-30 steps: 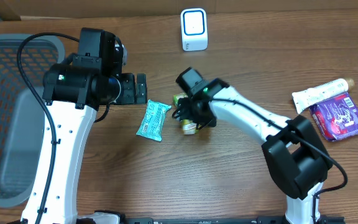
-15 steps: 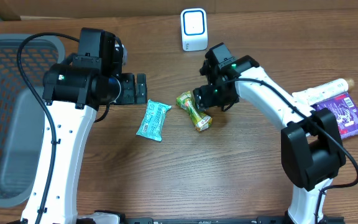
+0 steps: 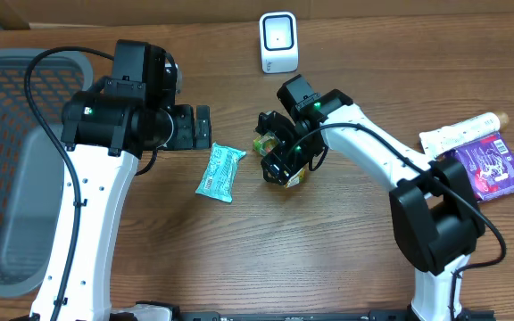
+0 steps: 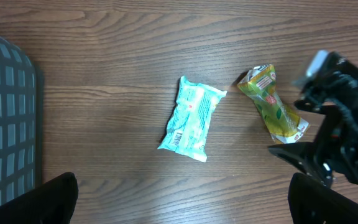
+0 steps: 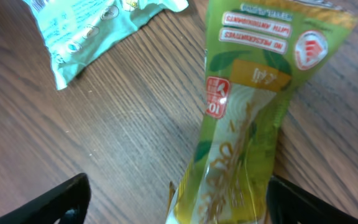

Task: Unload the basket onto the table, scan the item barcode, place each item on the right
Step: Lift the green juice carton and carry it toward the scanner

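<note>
Right end effector (image 3: 282, 168) open over the green snack packet (image 5: 241, 124) on the table (image 3: 266, 259)

Around mid-table the green snack packet lies flat on the wood, pinched narrow at its middle, and the right end effector's two fingers (image 5: 48, 199) stand spread wide on either side of its lower end without closing on it; just to its left, apart from it, lies a teal packet (image 3: 220, 172), and a little beyond that the left end effector (image 3: 202, 127) hangs over the table with its fingers wide apart and nothing between them; a grey mesh basket (image 3: 7, 134) fills the left edge, a purple packet (image 3: 484, 167) lies at the right edge with a white tube (image 3: 462, 134) against its far side, and farthest back a white scanner (image 3: 278, 42) stands upright, well apart from the green snack packet
</note>
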Robot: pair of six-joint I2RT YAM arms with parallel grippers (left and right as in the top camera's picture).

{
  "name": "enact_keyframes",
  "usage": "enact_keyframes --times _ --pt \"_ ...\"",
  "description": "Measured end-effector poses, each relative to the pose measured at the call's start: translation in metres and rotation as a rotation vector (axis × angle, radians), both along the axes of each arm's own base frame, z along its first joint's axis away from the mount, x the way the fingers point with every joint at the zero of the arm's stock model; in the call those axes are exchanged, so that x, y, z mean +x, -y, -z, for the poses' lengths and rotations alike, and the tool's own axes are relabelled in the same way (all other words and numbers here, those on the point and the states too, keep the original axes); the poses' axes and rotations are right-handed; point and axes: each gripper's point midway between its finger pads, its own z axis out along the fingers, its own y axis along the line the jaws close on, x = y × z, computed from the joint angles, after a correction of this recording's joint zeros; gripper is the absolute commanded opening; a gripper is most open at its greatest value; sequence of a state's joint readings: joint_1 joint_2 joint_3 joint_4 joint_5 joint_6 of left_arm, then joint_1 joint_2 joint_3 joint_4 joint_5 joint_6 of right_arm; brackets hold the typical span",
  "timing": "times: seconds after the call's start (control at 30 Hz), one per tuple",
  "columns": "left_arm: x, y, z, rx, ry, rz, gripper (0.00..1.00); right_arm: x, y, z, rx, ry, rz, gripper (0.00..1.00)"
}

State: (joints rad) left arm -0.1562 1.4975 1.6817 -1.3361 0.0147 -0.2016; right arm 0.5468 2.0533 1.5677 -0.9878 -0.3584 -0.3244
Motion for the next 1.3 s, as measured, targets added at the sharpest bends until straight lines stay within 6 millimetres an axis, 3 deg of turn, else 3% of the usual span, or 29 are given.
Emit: enact_keyframes --times 0.2,0.47,0.6,0.77,0.87,1.13,1.3 --pt "0.0 0.0 0.0 0.0 0.0 0.0 1.0 0.0 0.004 0.025 -0.037 -0.029 -0.009 0.71" --pt "0.0 0.0 0.0 0.0 0.0 0.0 1.0 0.007 0.009 0.036 -0.067 0.004 0.015 0.66" --pt "0.0 0.0 0.0 0.0 0.0 0.0 1.0 0.007 0.013 0.042 -0.084 0.005 0.027 0.53" --pt "0.0 0.0 0.0 0.0 0.0 0.0 0.99 0.01 0.019 0.044 -0.107 -0.008 0.091 0.28" --pt "0.0 0.0 0.0 0.0 0.0 0.0 1.0 0.01 0.025 0.044 -0.112 -0.036 0.14 0.18" --pt "0.0 0.0 0.0 0.0 0.0 0.0 1.0 -0.013 0.036 0.032 -0.11 -0.212 0.191 0.1" --pt "0.0 0.0 0.0 0.0 0.0 0.0 1.0 -0.009 0.023 -0.01 0.059 -0.333 0.202 0.04"
